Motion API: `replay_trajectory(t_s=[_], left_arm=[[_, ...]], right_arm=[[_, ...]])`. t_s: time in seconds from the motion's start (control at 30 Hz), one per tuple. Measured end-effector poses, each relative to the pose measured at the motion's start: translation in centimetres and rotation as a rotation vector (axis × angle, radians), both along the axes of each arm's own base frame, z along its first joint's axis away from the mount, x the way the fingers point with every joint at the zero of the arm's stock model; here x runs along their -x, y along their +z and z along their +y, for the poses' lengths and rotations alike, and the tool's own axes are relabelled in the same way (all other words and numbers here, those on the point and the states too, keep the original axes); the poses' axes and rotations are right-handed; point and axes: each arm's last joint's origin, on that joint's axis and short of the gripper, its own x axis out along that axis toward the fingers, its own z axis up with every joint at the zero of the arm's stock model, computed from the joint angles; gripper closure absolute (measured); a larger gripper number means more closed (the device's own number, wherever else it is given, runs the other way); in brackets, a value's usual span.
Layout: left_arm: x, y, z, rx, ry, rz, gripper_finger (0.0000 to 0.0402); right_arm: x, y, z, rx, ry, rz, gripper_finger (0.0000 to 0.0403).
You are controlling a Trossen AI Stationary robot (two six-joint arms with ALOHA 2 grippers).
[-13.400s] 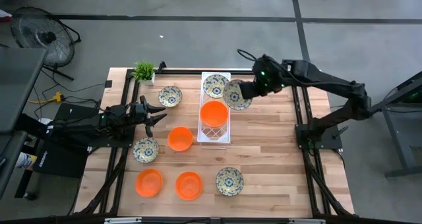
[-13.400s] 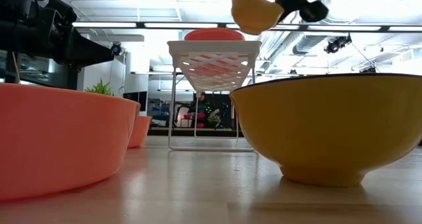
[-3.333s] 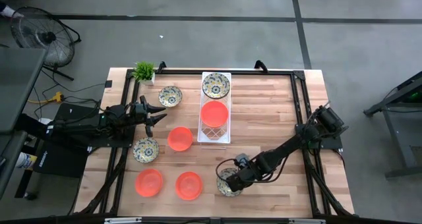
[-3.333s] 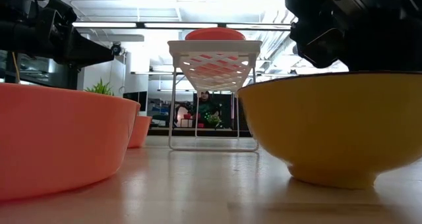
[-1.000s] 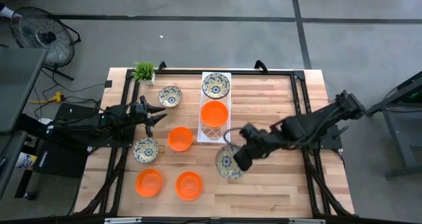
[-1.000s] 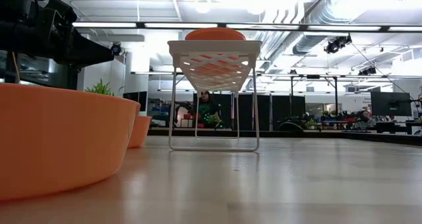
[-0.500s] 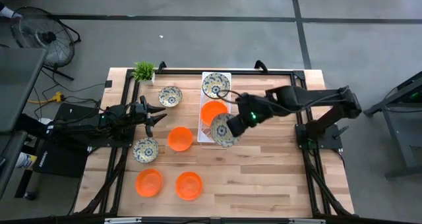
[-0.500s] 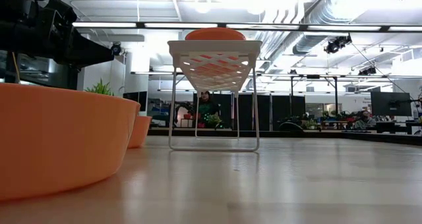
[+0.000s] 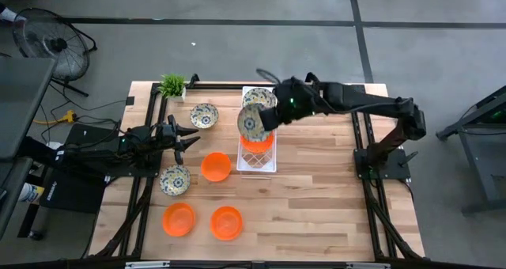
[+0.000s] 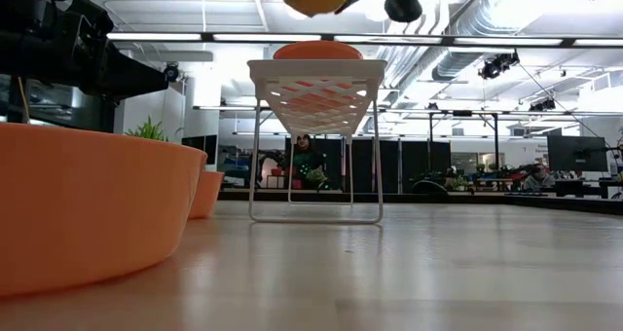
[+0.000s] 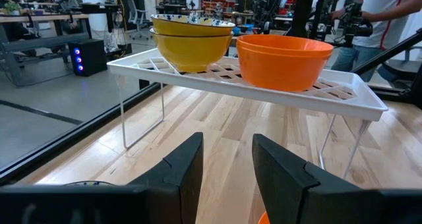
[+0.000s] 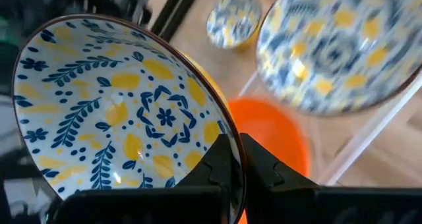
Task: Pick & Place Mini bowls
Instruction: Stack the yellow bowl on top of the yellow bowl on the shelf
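Wooden tabletop [image 9: 316,182] filled the middle of my overhead view, with a white wire rack [image 9: 258,160] standing near its far middle. On the rack I saw a floral bowl [image 9: 259,97] at the far end, which from the left wrist camera looked like two stacked, and two stacked orange bowls toward the near end. My right gripper [image 9: 273,117] was clamped shut on the rim of another floral bowl [image 9: 253,123], carrying it tilted in the air above the rack, over the orange bowls. My left gripper [image 9: 183,138] waited at the table's left side, its fingers parted and holding nothing. Loose on the table lay two more floral bowls [image 9: 204,115] and three orange bowls [image 9: 216,166]. One small green plant [image 9: 172,85] stood at the far left corner.
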Motion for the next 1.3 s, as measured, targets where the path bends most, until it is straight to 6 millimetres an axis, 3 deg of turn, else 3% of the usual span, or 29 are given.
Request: replay_trajectory(t_s=[0.33, 0.63, 0.93, 1.3], left_arm=[[0.0, 0.0, 0.0, 0.0, 0.0, 0.0, 0.0273], [0.0, 0.0, 0.0, 0.0, 0.0, 0.0, 0.0273], [0.0, 0.0, 0.0, 0.0, 0.0, 0.0, 0.0273], [0.0, 0.0, 0.0, 0.0, 0.0, 0.0, 0.0273]], right_arm=[[0.8, 0.4, -5.3, -0.014, -0.075, -0.016, 0.0401], [-0.7, 3.8, -8.3, 0.006, -0.088, 0.086, 0.0401], [-2.3, 2.1, -10.7, -0.123, -0.095, 0.181, 0.0401], [-1.8, 0.4, -11.9, -0.232, -0.164, 0.261, 0.0401]])
